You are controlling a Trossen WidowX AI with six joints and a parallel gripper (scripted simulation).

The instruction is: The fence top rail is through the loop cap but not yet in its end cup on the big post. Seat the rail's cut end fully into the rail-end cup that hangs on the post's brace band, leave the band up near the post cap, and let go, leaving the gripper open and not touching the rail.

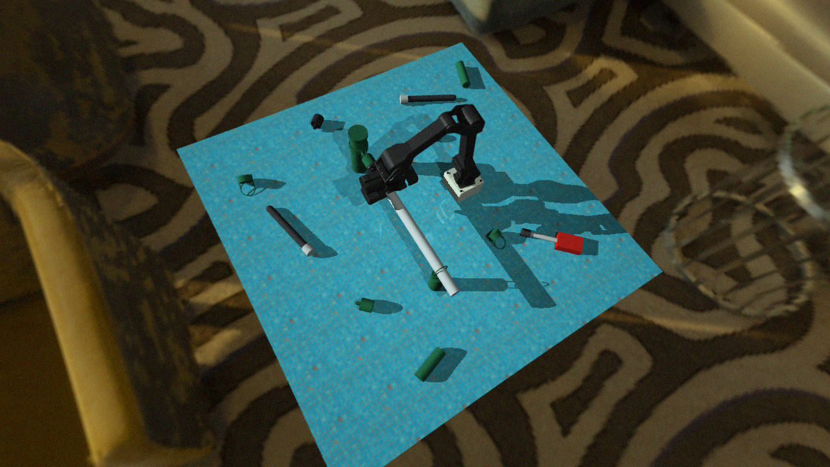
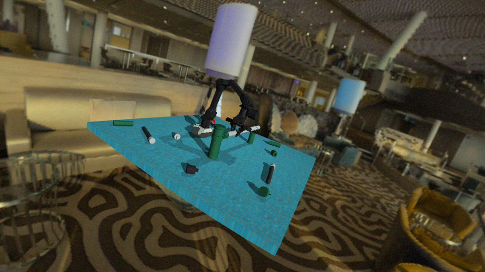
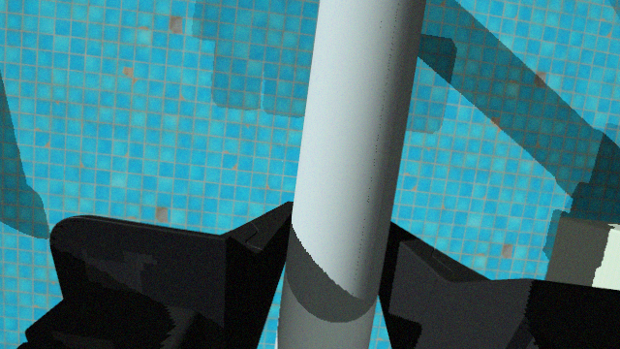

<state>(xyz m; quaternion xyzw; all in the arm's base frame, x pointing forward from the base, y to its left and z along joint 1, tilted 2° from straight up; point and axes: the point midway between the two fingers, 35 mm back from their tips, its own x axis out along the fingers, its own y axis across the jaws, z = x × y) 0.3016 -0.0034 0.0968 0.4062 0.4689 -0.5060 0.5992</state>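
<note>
1. The rail [image 1: 422, 240] [image 2: 255, 128] [image 3: 354, 145], a long white tube, reaches from the green rail-end cup [image 1: 367, 159] [image 2: 225, 135] out past the small post [image 1: 434, 283] [image 2: 251, 138]. Its cut end is at the cup (how deep it sits, I cannot tell).
2. The gripper [image 1: 392, 192] [image 2: 238, 133] [image 3: 331, 216] is closed on the rail near the cup end, with a dark finger against either side of the tube.
3. The cup projects from the side of the big post [image 1: 358, 161] [image 2: 214, 148], up near the post cap [image 1: 358, 132] [image 2: 218, 127]. The post stands upright.
4. Toward its other end, the rail passes through the loop [image 1: 434, 272] at the top of the small post, and its far tip sticks out beyond.
5. The arm's pale base [image 1: 462, 189] [image 2: 199, 129] stands on the blue tabletop [image 1: 348, 348] [image 2: 233, 203] [image 3: 121, 121], to one side of the rail.
6. Farther out lie two black rods with white ends, one [image 1: 285, 225] [image 2: 269, 174] well apart from the rail and one [image 1: 432, 98] [image 2: 147, 134] beyond the arm. A green cylinder [image 1: 462, 74] [image 2: 123, 123] lies near the latter.
7. On the base's side of the rail, in the top view, a green piece with a loop [image 1: 494, 235] sits near a red block with a handle [image 1: 568, 243] (easily the brightest thing here).
</note>
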